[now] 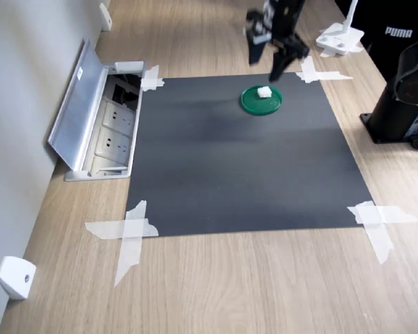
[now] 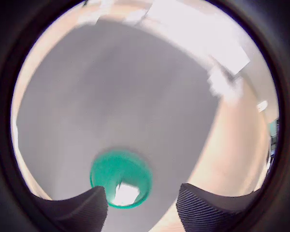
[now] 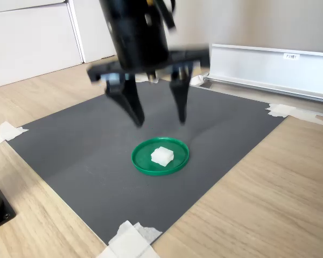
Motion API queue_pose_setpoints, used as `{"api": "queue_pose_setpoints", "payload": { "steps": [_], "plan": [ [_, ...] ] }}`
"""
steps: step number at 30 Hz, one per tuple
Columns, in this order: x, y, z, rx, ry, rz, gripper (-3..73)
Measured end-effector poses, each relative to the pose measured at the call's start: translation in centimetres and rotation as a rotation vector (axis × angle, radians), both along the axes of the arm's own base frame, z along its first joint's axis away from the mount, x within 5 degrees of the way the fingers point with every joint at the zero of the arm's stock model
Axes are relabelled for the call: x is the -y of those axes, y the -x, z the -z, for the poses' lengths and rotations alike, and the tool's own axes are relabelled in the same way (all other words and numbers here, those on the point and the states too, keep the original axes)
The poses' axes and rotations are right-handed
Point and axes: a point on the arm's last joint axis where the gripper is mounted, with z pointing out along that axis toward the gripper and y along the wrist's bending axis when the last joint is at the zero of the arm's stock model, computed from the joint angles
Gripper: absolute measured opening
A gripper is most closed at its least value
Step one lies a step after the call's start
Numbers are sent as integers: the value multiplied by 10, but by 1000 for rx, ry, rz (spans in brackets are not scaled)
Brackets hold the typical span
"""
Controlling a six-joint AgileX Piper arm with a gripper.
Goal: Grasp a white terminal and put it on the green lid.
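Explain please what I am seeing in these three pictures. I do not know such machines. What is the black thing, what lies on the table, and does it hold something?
The black thing is a robot arm. Its end is a claw with two fingers, and here they stand apart, open and empty, above the table.

Two pictures come from cameras off the arm, looking at the desk from different sides. The round, blurred picture comes from a camera on the arm's wrist, looking down past the two dark fingertips.

On the wooden desk a dark mat is held down at its corners with tape. On the mat sits a green lid, flat and round. A small white block, the terminal, lies on the lid. The claw does not touch it.

In the first exterior view, an open box of power sockets is sunk into the desk at the left.
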Motion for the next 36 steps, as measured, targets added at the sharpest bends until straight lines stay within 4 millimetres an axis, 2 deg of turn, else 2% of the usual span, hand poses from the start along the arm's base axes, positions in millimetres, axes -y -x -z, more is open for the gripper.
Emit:
{"api": "queue_pose_setpoints", "payload": {
  "steps": [3,6,10,12,14,18,22,27,32,36],
  "plan": [
    [-12,11,-44,168,-34,42,496],
    [-26,26,-73,291,-89,81,352],
    [-36,43,-92,392,-135,155,131],
    [-38,50,-98,430,-147,205,51],
    [-39,57,-104,500,-159,274,13],
    [-45,70,-113,698,-237,395,-4],
    [-60,85,-110,853,-353,432,-5],
    [-72,117,-96,1006,-406,434,-5],
    [-84,149,-62,1060,-406,419,-6],
    [-93,170,-29,1021,-412,408,-6]
  ]
}}
